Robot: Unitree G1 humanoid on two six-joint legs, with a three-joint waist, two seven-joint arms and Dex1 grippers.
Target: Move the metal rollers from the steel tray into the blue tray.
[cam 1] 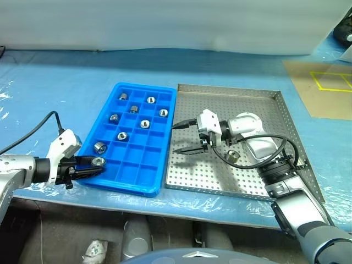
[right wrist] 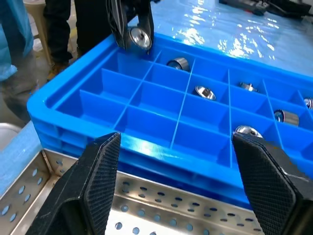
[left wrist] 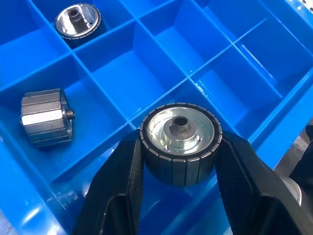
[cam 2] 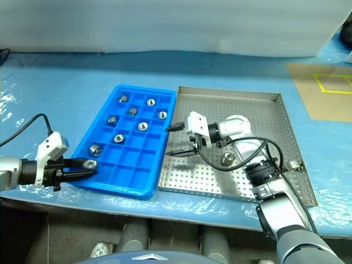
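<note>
My left gripper (cam 1: 92,164) is shut on one metal roller (left wrist: 180,142), hollow face up, low over the near left corner compartment of the blue tray (cam 1: 144,188). Several more metal rollers (cam 1: 121,135) lie in the tray's far and middle compartments. Two rollers rest on the steel tray (cam 1: 275,118), which stands right of the blue tray. My right gripper (cam 1: 177,138) is open with nothing between its fingers, pointing left over the steel tray's left edge, and faces the blue tray (right wrist: 146,147). The right wrist view also shows the held roller (right wrist: 140,37).
Both trays sit on a table covered in blue plastic sheeting (cam 1: 66,88). A brown board with yellow tape (cam 1: 324,88) lies at the far right. A black cable (cam 1: 38,129) runs behind my left wrist. The table's front edge is just below the trays.
</note>
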